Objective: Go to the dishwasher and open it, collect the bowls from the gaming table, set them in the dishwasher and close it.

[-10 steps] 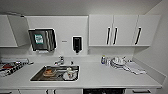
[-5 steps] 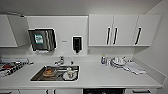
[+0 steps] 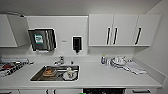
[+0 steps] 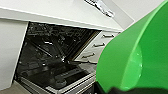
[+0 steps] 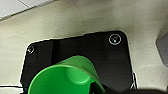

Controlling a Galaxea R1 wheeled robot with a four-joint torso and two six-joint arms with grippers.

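Observation:
The dishwasher (image 4: pixel 57 62) stands open under the white counter, its dark interior and racks showing, with the door down. In the left wrist view a wide bright green bowl (image 4: pixel 135 55) hangs very near the camera, beside the dishwasher opening, and my left gripper (image 4: pixel 112 90) is shut on its lower edge. A smaller green bowl (image 5: pixel 67 77) sits mouth-up in my right gripper (image 5: pixel 100 89), above my own dark base plate and the pale floor. In the head view, the dishwasher's dark top edge (image 3: pixel 103 90) shows below the counter. The gaming table is out of view.
A steel sink (image 3: pixel 56 73) with dishes in it is set into the white counter (image 3: pixel 105 75). Crockery and a cloth (image 3: pixel 122 63) lie at the counter's right. White wall cabinets with black handles (image 3: pixel 115 31) hang above. Drawers (image 4: pixel 100 45) stand to the right of the dishwasher.

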